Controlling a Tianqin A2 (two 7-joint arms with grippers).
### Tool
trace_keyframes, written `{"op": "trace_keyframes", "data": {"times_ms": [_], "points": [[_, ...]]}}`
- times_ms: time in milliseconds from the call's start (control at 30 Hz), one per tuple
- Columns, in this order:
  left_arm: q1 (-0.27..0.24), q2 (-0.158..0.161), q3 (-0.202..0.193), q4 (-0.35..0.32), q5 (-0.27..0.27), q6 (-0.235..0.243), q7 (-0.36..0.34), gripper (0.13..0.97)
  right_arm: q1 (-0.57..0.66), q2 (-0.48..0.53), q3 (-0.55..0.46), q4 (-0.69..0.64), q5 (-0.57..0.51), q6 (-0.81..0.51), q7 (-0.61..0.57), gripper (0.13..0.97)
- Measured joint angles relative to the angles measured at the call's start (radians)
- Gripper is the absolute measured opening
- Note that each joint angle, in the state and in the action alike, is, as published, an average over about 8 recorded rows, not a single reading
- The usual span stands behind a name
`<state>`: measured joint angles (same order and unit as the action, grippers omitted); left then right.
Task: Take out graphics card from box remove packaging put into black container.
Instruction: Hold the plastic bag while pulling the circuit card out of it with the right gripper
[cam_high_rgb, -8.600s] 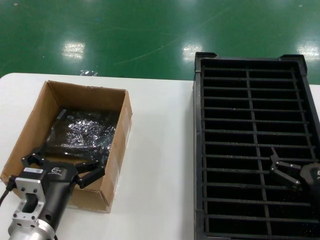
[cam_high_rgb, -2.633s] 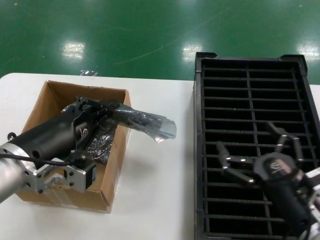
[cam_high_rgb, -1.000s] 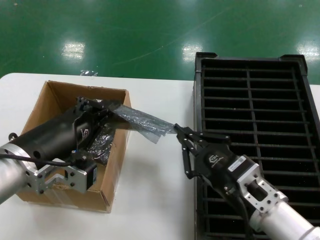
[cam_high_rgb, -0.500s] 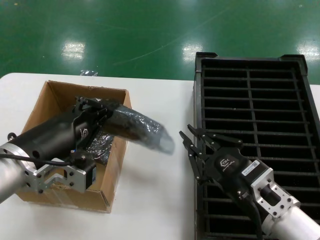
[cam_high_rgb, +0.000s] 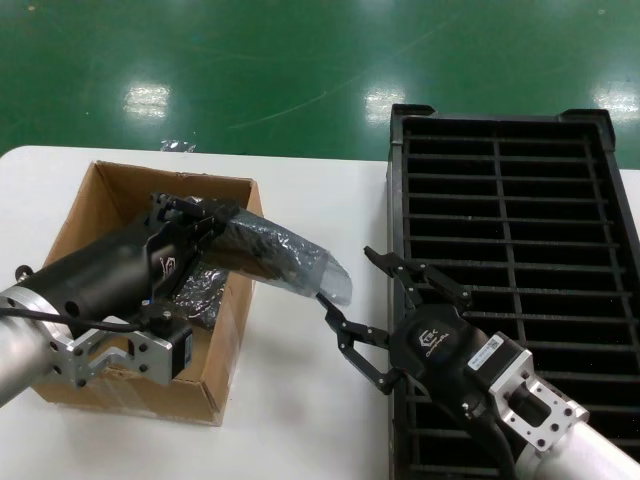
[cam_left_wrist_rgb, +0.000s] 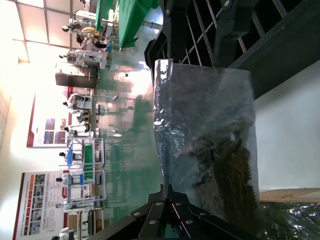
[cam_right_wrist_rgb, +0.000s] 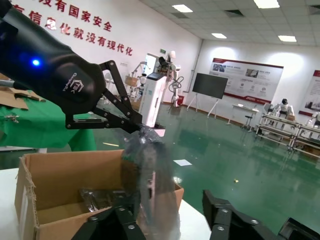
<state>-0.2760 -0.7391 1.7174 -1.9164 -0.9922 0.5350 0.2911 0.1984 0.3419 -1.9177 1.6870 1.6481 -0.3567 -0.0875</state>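
Crinkly grey-blue plastic, the packaging, with the dark graphics card showing through it, now hangs about as high at its free end as half a second ago, and the right gripper has swung in from the crate's edge so that its spread fingers bracket that hanging end, one finger tip at or just under the bag's corner; whether it actually touches cannot be told. The left gripper stays clenched on the bag's other end, above the far right corner of the cardboard box, so the bagged card juts out over the box wall toward four o'clock in the head view, held in the air between the two tools. The right gripper lies at about five o'clock from the bag's free end, its wrist over the near left corner of the black container. More glossy bagged boards lie inside the box beneath the left arm. Box and crate both stand on a white table, box at nine o'clock, crate at three, well apart. Beyond the table runs a shiny green floor; the right wrist view shows a bright hall with wall posters and a red Chinese banner.
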Motion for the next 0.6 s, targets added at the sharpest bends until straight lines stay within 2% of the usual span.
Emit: {"op": "trace_keyframes", "data": {"times_ms": [200,600], "points": [[0.000,0.000,0.000,0.000,0.000,0.000,0.000,0.139,-0.009,0.019,-0.001,0.018,-0.009,0.004,0.018,0.465],[0.000,0.000,0.000,0.000,0.000,0.000,0.000,0.139,-0.030,0.047,0.001,0.044,-0.029,0.020,0.045,0.405]]}}
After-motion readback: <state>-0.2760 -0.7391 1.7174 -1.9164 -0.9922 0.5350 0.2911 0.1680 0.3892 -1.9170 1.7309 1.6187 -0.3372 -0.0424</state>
